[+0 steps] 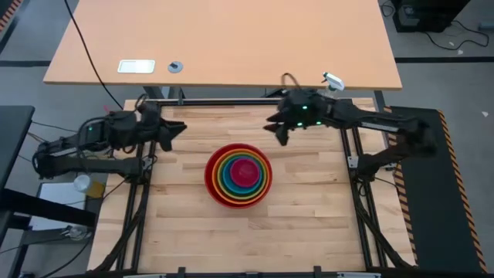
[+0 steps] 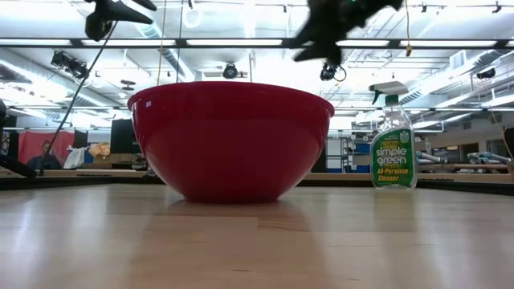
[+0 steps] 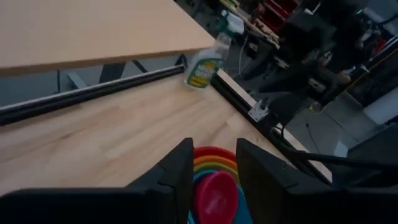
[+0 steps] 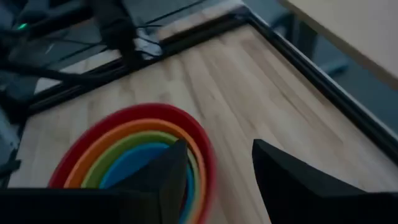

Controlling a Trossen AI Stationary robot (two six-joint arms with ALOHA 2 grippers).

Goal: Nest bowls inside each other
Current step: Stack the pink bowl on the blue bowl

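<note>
The bowls stand nested at the table's middle: red (image 1: 213,182) outermost, then orange, lime green and blue, with the pink one (image 1: 245,171) innermost. In the low view only the red bowl (image 2: 231,140) shows, resting on its base. My left gripper (image 1: 181,130) hovers open above the table, left of the stack and toward the far edge; its wrist view looks between its fingers (image 3: 214,149) at the stack (image 3: 214,180). My right gripper (image 1: 275,133) hovers open to the stack's far right, and the red rim (image 4: 199,134) shows past its fingers (image 4: 219,149). Neither touches a bowl.
A clear spray bottle (image 2: 393,144) with a green label stands at the table's far right corner (image 3: 204,63). A black rail (image 3: 93,93) runs along the far edge, with a light wooden desk (image 1: 224,38) behind it. Bare wood (image 1: 247,239) lies on the stack's near side.
</note>
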